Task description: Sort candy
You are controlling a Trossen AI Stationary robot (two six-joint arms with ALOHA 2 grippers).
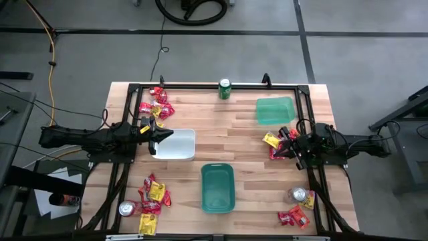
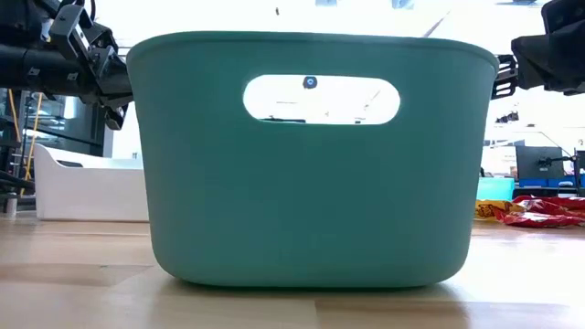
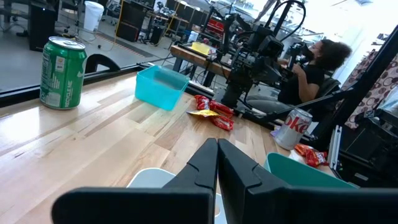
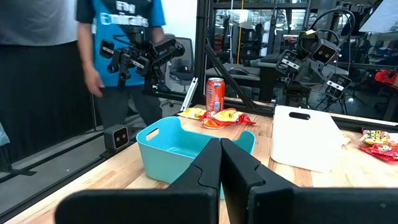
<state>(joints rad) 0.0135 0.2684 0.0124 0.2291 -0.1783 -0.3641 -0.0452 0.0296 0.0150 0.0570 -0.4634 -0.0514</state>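
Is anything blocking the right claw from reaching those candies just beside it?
Nothing visible does. From above, the shut right gripper sits right at the candy pile, with only bare table around; the light green tray lies off to one side.

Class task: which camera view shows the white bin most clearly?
The high view: the white bin shows almost whole, under the left gripper. Low view shows one side; right wrist view shows its end wall; left wrist view only a rim sliver.

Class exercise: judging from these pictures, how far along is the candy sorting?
Done: nothing visible; the teal bin looks empty. In hand: nothing; the left gripper over the white bin and the right gripper are shut and empty. Left: all candy piles remain on the table.
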